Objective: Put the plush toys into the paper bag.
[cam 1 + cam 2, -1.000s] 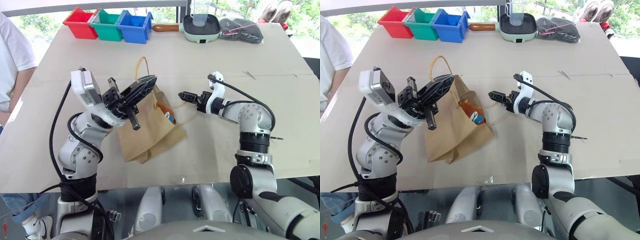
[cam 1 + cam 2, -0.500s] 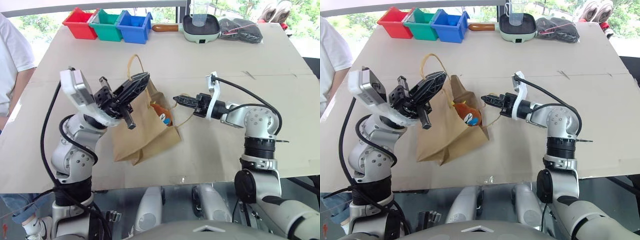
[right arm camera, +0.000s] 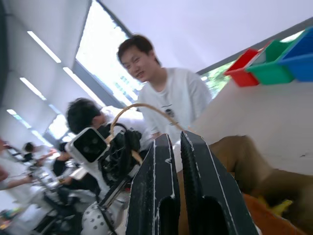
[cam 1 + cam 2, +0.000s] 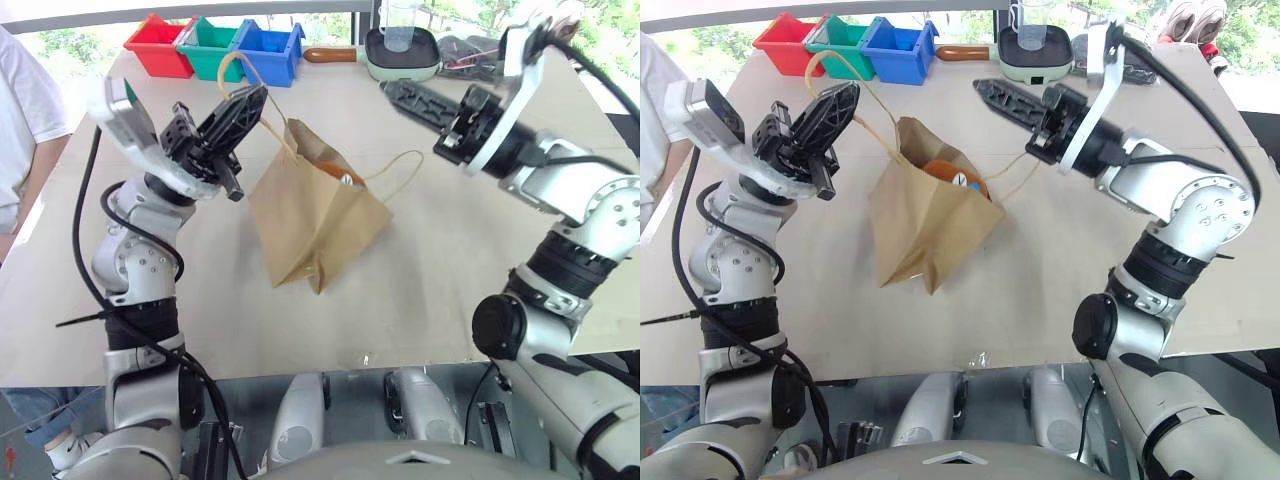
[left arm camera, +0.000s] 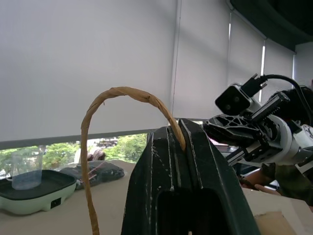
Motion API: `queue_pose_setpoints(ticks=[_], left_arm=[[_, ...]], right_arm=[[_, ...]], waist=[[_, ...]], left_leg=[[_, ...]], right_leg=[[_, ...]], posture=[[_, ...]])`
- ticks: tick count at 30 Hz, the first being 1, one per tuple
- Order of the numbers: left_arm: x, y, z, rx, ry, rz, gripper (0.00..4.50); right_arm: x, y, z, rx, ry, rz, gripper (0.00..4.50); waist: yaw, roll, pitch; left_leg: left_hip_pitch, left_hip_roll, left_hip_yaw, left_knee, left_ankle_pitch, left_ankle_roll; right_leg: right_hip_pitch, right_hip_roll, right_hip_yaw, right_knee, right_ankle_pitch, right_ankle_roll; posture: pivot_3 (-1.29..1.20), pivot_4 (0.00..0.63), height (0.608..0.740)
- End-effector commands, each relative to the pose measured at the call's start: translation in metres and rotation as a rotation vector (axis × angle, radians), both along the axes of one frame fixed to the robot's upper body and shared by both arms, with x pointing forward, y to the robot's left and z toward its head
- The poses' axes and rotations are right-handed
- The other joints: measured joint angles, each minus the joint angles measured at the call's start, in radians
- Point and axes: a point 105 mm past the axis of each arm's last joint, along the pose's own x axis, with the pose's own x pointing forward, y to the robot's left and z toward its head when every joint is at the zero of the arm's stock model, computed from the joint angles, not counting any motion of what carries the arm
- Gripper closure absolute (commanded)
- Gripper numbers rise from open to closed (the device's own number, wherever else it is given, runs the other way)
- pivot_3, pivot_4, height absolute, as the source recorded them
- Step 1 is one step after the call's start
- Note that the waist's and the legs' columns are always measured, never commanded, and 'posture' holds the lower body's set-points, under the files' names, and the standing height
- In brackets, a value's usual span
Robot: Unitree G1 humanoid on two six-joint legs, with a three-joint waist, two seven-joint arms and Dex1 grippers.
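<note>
The brown paper bag stands upright on the table with its mouth open. My left gripper is shut on one cord handle, holding it above the bag. An orange-brown plush toy with a blue tear sits in the bag's mouth. A bit of yellow lies beside it. My right gripper is shut, high above the bag, with nothing between its fingers. The bag's other handle loops loose just below that hand.
Red, green and blue bins line the table's far edge. Beside them are a pale green pan with a cup and a dark cloth. A person in a white shirt stands at the table's left.
Both arms have risen. The bag went from slumped on the table to upright, pulled up by its handle. The right gripper closed and lifted away from the other handle.
</note>
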Motion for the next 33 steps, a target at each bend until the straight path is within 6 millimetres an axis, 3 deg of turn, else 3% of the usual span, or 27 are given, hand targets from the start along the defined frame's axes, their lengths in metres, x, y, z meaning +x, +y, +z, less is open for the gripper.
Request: queue_pose_setpoints(ticks=[1,4,7,10,11,18,22,28,33], left_arm=[[0.002,0.003,-0.005,0.01,-0.027,-0.001,4.5],[0.0,0.001,-0.012,0.003,-0.015,-0.01,4.5],[-0.01,0.0,-0.017,-0.002,-0.003,-0.01,4.5],[-0.015,0.002,-0.02,0.003,0.009,0.003,4.5],[-0.017,0.003,-0.021,0.005,0.013,0.011,4.5],[-0.029,0.013,-0.023,0.019,0.022,0.079,4.5],[-0.039,0.018,-0.024,0.021,0.026,0.112,4.5],[-0.044,0.019,-0.023,0.015,0.031,0.133,4.5],[-0.043,0.018,-0.023,0.014,0.034,0.13,4.5]], right_arm=[[-0.008,-0.007,0.008,-0.058,-0.069,-0.081,4.41],[0.001,-0.023,-0.027,-0.106,0.027,-0.157,4.41],[0.017,-0.034,-0.089,-0.169,0.216,-0.212,3.74],[0.02,-0.028,-0.11,-0.15,0.275,-0.157,2.29],[0.022,-0.025,-0.117,-0.167,0.287,-0.145,2.03],[0.011,-0.019,-0.124,-0.21,0.271,-0.053,2.03],[-0.006,-0.041,-0.117,-0.216,0.249,-0.052,2.03],[-0.039,-0.062,-0.146,-0.295,0.358,-0.003,2.03],[-0.043,-0.047,-0.165,-0.246,0.429,0.044,2.03]], waist=[[-0.001,0.0,0.0],[-0.001,-0.002,-0.001],[-0.002,-0.003,-0.002],[-0.005,0.0,0.0],[-0.006,0.0,0.0],[0.0,0.0,0.0],[0.006,0.0,0.0],[0.006,0.0,0.0],[-0.004,0.0,0.0]], left_leg=[[0.0,0.0,0.0,0.0,0.0,0.0],[0.0,0.0,0.0,-0.002,0.0,0.0],[-0.004,0.0,0.0,-0.002,0.0,0.0],[-0.009,0.0,0.002,0.0,0.0,0.0],[-0.01,0.0,0.002,0.002,0.0,0.0],[-0.01,0.001,0.0,0.002,0.0,0.0],[-0.011,0.0,0.0,0.003,0.0,0.0],[-0.01,0.0,-0.001,0.003,0.0,0.0],[-0.008,0.001,0.0,0.003,0.0,0.0]], right_leg=[[0.0,0.0,0.0,0.0,0.0,0.0],[0.0,0.0,0.0,-0.003,0.0,0.0],[-0.003,0.0,0.0,-0.003,0.0,0.0],[-0.008,-0.001,0.002,-0.001,0.0,0.0],[-0.01,0.0,0.003,0.001,0.0,0.0],[-0.009,0.001,0.001,0.001,0.0,0.0],[-0.009,0.0,0.0,0.001,0.0,0.0],[-0.008,0.0,0.0,0.0,0.0,0.0],[-0.008,0.002,0.002,0.001,0.0,0.0]], posture=[[0.0,0.15,0.74],[0.0,0.15,0.74],[0.0,0.15,0.74],[0.0,0.15,0.74],[0.0,0.15,0.74],[0.0,0.15,0.74],[0.0,0.15,0.74],[0.0,0.15,0.74],[0.0,0.15,0.74]])
